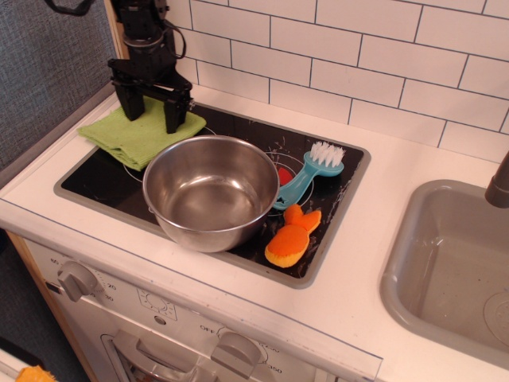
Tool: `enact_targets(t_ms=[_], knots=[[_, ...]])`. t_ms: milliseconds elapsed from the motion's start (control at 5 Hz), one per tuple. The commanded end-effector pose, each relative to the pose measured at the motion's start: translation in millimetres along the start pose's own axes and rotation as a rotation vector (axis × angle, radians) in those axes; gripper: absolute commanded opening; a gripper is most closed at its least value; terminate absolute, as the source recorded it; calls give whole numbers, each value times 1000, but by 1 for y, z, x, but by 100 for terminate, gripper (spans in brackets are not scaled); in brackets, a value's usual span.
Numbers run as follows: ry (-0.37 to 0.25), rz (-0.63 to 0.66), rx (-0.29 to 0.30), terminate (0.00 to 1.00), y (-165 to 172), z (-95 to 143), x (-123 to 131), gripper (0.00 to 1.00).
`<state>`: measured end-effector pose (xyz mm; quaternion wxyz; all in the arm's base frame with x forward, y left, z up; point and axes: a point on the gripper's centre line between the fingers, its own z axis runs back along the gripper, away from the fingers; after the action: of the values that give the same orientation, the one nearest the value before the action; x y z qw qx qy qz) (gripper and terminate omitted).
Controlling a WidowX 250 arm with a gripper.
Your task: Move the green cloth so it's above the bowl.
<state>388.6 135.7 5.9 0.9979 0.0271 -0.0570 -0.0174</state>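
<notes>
The green cloth lies bunched at the back left, partly on the black cooktop and partly on the white counter. It sits just behind and left of the steel bowl, touching or nearly touching its rim. The bowl stands empty at the cooktop's front middle. My black gripper points straight down over the cloth's back edge. Its fingertips are set into the fabric with a fold of cloth between them, but it is open and not holding the cloth.
A blue dish brush and an orange plush toy lie on the cooktop right of the bowl. A grey sink is at the right. A white tiled wall runs behind, and a wooden post stands at the back left.
</notes>
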Motion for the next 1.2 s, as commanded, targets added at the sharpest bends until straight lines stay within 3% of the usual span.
enact_targets(t_ms=[0, 200, 400, 600, 800, 1000], knots=[[-1, -37, -36, 0, -40, -11, 31, 100], [1, -40, -38, 0, -46, -4, 37, 100], [-38, -18, -21, 0, -47, 31, 32, 100], [-135, 2, 2, 0, -46, 80, 26, 100], [-170, -7, 3, 0, -46, 109, 27, 100], [-170, -18, 11, 0, -53, 123, 20, 100]])
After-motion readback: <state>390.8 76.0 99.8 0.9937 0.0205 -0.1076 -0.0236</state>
